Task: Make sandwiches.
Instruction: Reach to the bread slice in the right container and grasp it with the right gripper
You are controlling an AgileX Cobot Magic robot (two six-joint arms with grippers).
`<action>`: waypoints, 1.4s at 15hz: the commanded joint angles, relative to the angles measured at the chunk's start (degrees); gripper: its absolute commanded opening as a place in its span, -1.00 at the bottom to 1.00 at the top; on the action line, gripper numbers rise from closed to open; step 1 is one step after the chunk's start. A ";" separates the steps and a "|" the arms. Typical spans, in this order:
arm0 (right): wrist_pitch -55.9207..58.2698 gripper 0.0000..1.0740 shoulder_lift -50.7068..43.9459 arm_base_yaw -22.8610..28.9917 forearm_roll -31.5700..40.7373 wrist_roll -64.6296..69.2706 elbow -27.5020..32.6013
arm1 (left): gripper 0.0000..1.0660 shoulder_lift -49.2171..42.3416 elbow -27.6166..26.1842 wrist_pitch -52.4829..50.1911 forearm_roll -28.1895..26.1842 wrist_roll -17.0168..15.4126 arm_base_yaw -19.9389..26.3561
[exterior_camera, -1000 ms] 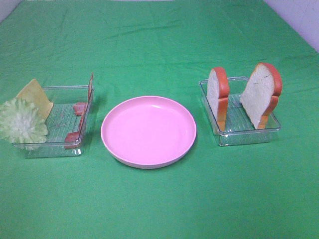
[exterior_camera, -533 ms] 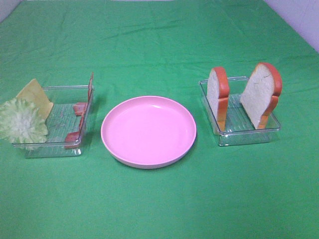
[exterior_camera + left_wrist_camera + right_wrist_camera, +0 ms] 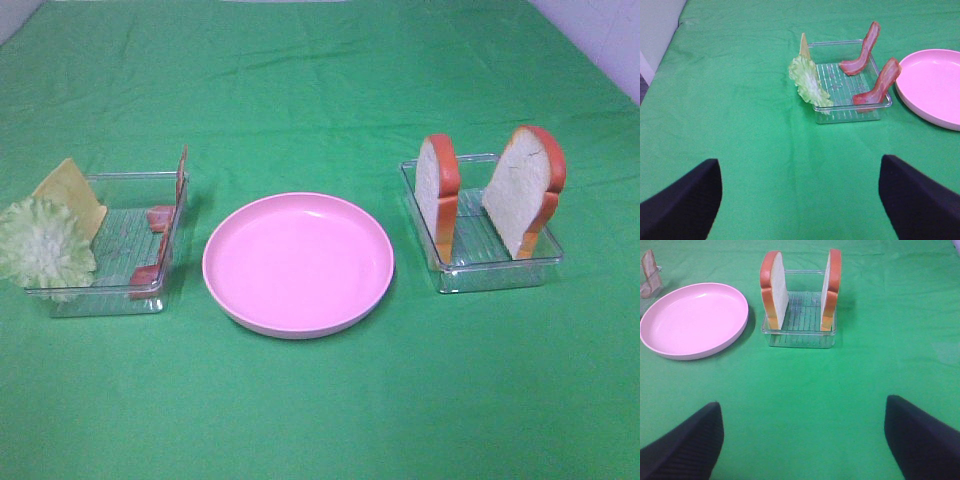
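The left end effector (image 3: pixel 797 165) is spread wide and holds nothing. The right end effector (image 3: pixel 802 405) is spread wide and empty too. Both are on the near side of the plate (image 3: pixel 298 262), well apart from the food. The plate is bare, so I think no sandwich is started yet.

Right of the plate, two slices of bread (image 3: pixel 437 190) stand on edge in the bread tray (image 3: pixel 500 272). Left of the plate, the left tray (image 3: pixel 850 112) holds two bacon (image 3: pixel 880 85) strips. The lettuce (image 3: pixel 810 85) and cheese (image 3: pixel 804 45) lean at the tray's side far from the plate.

The bread is tall and thin, so a bump could tip it over. The trays look light and could slide on the desk (image 3: pixel 320 420) if a finger hits a wall. The lettuce looks floppy and could slip out of a pinch.

Nothing has moved since a second ago.
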 commanded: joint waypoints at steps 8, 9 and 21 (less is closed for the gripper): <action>-7.85 0.36 1.20 -0.34 0.11 2.81 -2.69 | 0.53 -0.97 0.17 -0.74 0.17 -0.29 -0.17; -8.77 0.34 3.55 -0.34 0.11 2.86 -3.32 | 0.53 -0.97 0.17 -0.74 0.17 -0.29 -0.17; -1.55 0.33 60.39 -0.34 6.82 2.64 -27.39 | 0.53 -0.97 0.17 -0.74 0.17 -0.29 -0.17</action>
